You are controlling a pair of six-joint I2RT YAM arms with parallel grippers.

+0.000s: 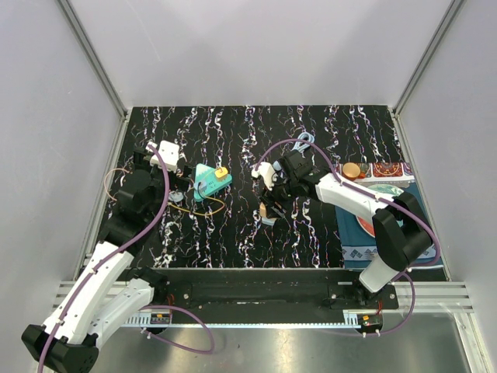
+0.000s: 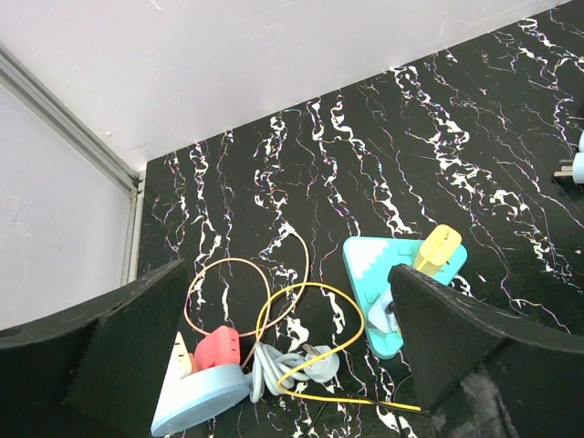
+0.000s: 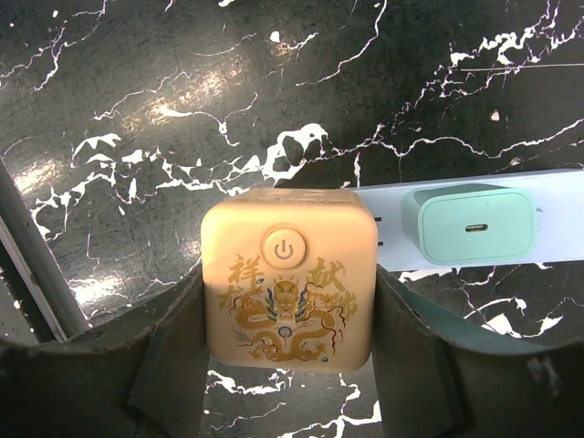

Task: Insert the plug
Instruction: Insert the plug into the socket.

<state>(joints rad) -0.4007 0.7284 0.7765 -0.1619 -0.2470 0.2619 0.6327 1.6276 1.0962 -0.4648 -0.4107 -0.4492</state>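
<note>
My right gripper (image 3: 287, 306) is shut on a cream cube adapter (image 3: 288, 274) with a power button and a gold dragon print, held just above the black marble tabletop. Right behind the cube lies a white power strip (image 3: 388, 228) with a mint-green charger (image 3: 467, 224) plugged into it. My left gripper (image 2: 287, 274) hangs open over a grey-white plug (image 2: 321, 363) on a coiled cord. Next to that plug lie a pale blue triangular strip (image 2: 196, 401) carrying a red plug (image 2: 216, 351), and a teal triangular strip (image 2: 374, 274) carrying a yellow plug (image 2: 440, 248).
Loose yellow (image 2: 351, 315) and peach (image 2: 228, 265) cables loop across the table between the left gripper's fingers. A patterned mat (image 1: 384, 171) with a plate (image 1: 382, 194) and a small orange item (image 1: 352, 169) lies at the right edge. Grey walls enclose the table.
</note>
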